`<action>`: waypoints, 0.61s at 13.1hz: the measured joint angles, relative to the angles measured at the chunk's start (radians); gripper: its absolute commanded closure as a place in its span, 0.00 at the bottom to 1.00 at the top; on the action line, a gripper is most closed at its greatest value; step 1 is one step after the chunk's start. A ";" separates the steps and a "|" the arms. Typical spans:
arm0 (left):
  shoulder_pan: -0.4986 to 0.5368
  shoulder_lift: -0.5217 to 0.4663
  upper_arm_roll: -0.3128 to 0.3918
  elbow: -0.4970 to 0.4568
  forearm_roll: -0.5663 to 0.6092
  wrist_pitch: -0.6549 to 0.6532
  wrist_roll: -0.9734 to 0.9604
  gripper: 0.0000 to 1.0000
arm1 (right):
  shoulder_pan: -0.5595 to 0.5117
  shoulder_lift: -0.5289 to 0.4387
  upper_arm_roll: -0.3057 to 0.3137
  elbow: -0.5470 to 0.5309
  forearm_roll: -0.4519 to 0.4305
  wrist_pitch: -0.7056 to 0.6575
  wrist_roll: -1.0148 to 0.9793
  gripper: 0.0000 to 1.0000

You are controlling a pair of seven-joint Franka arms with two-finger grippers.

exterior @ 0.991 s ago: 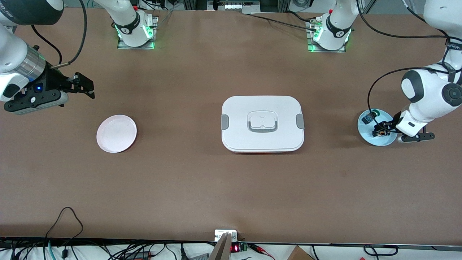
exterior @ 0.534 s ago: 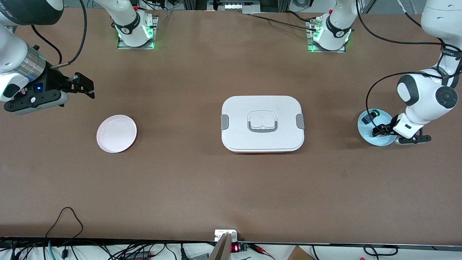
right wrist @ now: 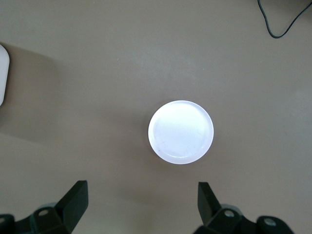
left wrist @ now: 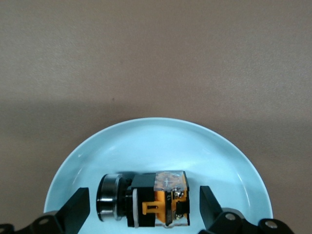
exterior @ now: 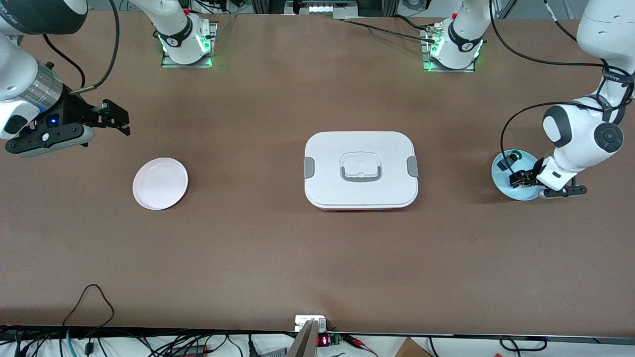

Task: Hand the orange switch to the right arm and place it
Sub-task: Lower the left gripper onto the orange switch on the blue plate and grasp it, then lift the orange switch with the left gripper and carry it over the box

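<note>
**Pick-up stage: left gripper straddling orange switch, handover not begun**

Front view, read across from the right arm's end of the desk (exterior: 317, 267).

Right gripper (exterior: 119, 118): hangs in the air above the desk at its own end, near the white plate (exterior: 160, 183). Fingers spread wide, nothing between them; the right wrist view shows the plate and bare desk below. This arm waits.

White plate: nothing on it. Judged to be the place target.

White lidded box (exterior: 361, 169): mid-desk, lid on, grey clip at each end, recessed handle on top.

Light blue plate (exterior: 498, 173): at the left arm's end of the desk. Carries two switches. The orange switch (left wrist: 156, 200) lies on its side on the plate. The second switch (exterior: 511, 159), black with a green part, lies on the same plate, farther from the front camera.

Left gripper (left wrist: 141, 207): down at the blue plate, fingers wide apart, one on each side of the orange switch with a gap showing on both sides. Nothing gripped yet.

Progress: early. Approach looks done; the switch is on the plate and not lifted. Left to do, as I judge it: close, lift, carry toward mid-desk, pass to the right gripper, release, place.

Count: arms 2, grippers 2, plates 2, switches 2, lidded box 1.
</note>
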 measured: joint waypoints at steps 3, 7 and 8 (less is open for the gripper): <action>0.000 0.010 0.000 0.001 0.000 0.004 0.000 0.46 | 0.000 0.000 0.000 0.000 0.000 0.000 0.000 0.00; 0.001 0.012 -0.001 0.005 0.000 0.005 0.000 0.57 | 0.000 0.000 0.000 0.000 0.000 0.000 0.000 0.00; 0.001 0.012 -0.001 0.008 0.000 0.005 0.000 0.58 | 0.000 0.000 0.000 0.000 0.000 0.000 0.000 0.00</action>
